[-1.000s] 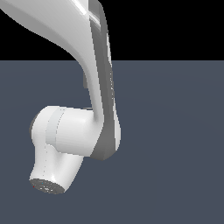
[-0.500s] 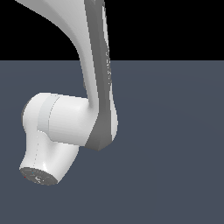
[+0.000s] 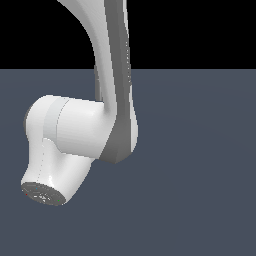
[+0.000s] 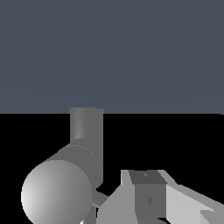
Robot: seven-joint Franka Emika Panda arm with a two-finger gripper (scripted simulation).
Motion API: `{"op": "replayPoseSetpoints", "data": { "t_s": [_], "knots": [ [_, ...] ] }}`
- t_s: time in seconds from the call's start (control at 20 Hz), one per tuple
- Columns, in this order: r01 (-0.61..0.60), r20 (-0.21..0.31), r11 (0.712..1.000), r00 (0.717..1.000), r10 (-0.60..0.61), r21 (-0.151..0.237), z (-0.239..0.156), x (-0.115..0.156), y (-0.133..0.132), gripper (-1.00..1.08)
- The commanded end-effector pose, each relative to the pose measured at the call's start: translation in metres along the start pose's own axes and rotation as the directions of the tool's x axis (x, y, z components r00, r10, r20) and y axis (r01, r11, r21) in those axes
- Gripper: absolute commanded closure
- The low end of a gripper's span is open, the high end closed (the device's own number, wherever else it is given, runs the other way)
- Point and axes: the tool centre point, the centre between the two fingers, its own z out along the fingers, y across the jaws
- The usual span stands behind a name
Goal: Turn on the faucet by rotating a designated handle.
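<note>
Faucet (image 4: 83, 151) close before the wrist camera, rounded grey end and upright tube (handle indistinguishable); gripper (image 4: 153, 199) partly cropped, finger spread unreadable; white arm (image 3: 112, 100) blocks exterior view.

Tabletop (image 3: 200, 175): flat dark blue-grey surface w/ nothing seen lying on it; robot arm (image 3: 112, 75) blocks part.
</note>
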Motion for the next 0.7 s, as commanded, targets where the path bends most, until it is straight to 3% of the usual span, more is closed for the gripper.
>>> {"op": "replayPoseSetpoints", "data": {
  "t_s": [0.0,0.25,0.3,0.35,0.65],
  "knots": [
    [-0.002,0.019,1.000,1.000,0.002,0.005,0.000,-0.020,-0.005,1.08],
    [-0.003,0.023,1.000,1.000,0.003,0.003,0.000,-0.039,-0.011,1.08],
    [-0.003,0.023,1.000,1.000,0.003,0.003,0.000,-0.039,-0.011,1.08],
    [0.003,-0.014,1.000,1.000,-0.003,0.007,-0.001,-0.015,-0.013,1.08],
    [0.000,0.003,1.000,1.000,0.000,0.005,-0.001,-0.034,-0.033,1.08]
  ]
}}
